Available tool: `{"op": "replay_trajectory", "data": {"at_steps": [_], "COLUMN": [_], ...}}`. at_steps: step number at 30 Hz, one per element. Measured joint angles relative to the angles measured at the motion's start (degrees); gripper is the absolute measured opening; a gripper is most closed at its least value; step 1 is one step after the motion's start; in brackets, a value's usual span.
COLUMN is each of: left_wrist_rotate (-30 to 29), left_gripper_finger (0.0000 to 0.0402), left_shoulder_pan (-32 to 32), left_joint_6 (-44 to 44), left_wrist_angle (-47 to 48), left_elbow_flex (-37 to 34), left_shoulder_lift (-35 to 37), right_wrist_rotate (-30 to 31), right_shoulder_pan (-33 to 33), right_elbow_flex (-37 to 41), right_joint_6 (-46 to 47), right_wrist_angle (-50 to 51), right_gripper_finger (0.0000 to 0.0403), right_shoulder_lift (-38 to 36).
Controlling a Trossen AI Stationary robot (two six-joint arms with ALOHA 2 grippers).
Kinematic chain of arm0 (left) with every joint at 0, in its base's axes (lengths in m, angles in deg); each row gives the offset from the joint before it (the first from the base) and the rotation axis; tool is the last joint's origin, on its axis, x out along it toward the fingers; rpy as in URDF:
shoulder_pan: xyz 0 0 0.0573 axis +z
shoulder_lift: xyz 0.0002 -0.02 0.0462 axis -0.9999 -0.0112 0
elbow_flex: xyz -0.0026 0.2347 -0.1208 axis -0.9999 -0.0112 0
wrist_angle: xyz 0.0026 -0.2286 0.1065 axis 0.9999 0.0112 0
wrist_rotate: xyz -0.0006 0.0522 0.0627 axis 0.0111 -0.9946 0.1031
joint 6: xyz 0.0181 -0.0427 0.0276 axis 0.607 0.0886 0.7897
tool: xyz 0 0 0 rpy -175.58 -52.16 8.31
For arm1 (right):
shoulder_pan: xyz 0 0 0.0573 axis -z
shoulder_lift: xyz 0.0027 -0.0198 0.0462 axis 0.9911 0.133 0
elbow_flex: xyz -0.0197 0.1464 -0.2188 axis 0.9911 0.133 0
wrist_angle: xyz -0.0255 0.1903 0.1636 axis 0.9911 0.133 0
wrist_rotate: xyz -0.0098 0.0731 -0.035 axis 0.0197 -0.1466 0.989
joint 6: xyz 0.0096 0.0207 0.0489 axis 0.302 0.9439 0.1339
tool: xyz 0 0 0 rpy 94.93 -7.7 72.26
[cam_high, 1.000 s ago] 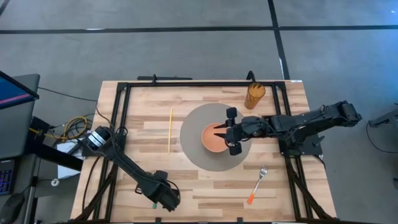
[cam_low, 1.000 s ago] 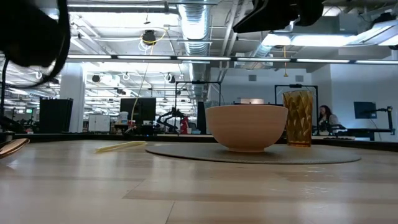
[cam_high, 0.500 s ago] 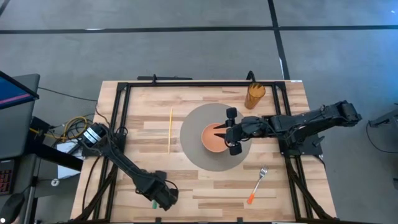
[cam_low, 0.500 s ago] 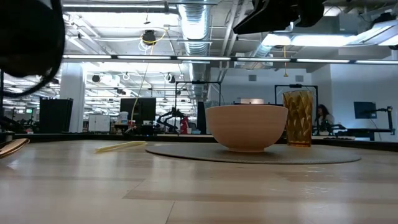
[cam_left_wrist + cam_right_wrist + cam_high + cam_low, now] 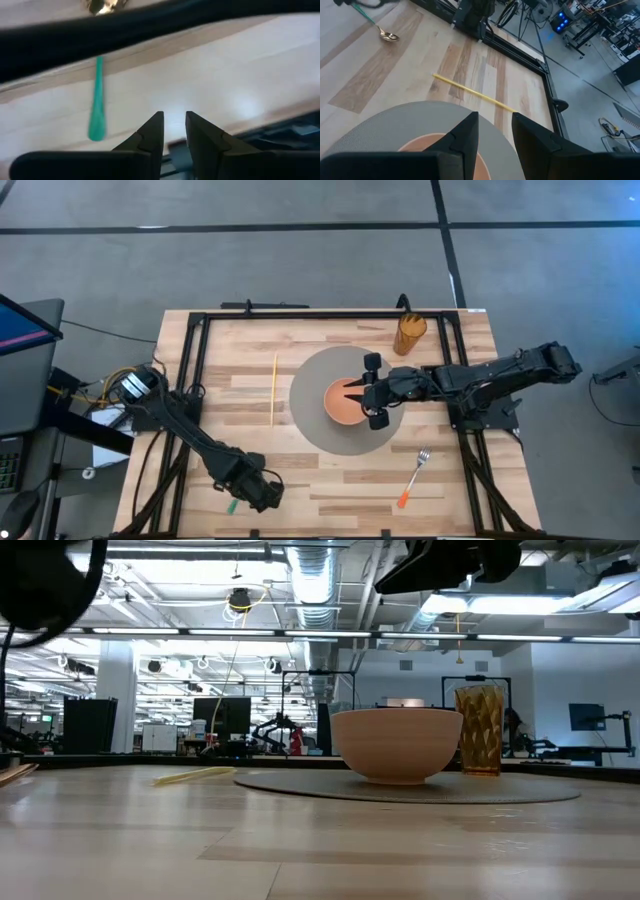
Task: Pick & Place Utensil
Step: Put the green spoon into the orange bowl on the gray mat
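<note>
Left claw (image 5: 174,131) beside slim green-handled spoon (image 5: 96,100), smooth wood table (image 5: 225,75).

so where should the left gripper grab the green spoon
Grip the spoon mid-handle, coming straight down with the fingers across its width: it lies flat on the table and the handle is thin and straight. The left gripper sits beside it, fingers slightly apart.

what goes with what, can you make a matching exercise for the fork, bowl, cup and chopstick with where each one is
1. fork
2. bowl
3. cup
4. chopstick

a. on the round grey mat
b. on bare wood left of the mat
c. far edge of the table, right of centre
d. near right part of the table, orange handle

Pairs: 1-d, 2-a, 3-c, 4-b
</note>
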Motion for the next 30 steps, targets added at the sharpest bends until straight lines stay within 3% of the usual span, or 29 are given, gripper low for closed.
{"op": "replay_trajectory", "data": {"at_steps": [6, 10, 14, 30], "left_wrist_rotate": [-5.0, -3.2, 1.0, -2.9], "left_gripper_finger": [0.0081, 0.0081, 0.0081, 0.0081], "left_shoulder_pan": [-1.0, -3.1, -4.6, -6.7], "left_joint_6": [3.7, 5.4, 0.5, 0.3], "left_wrist_angle": [2.1, 1.3, -1.6, -5.1], "left_elbow_flex": [-1.5, -5.0, -8.0, -9.2], "left_shoulder_lift": [3.5, 3.2, 1.8, -1.1], "right_wrist_rotate": [0.0, 0.0, 0.0, 0.0], "right_shoulder_pan": [0.0, 0.0, 0.0, 0.0], "right_elbow_flex": [0.0, 0.0, 0.0, 0.0], "right_joint_6": [0.0, 0.0, 0.0, 0.0], "right_wrist_angle": [0.0, 0.0, 0.0, -0.1], "right_gripper_finger": [0.0111, 0.0111, 0.0111, 0.0111], "right_shoulder_lift": [0.0, 0.0, 0.0, 0.0]}}
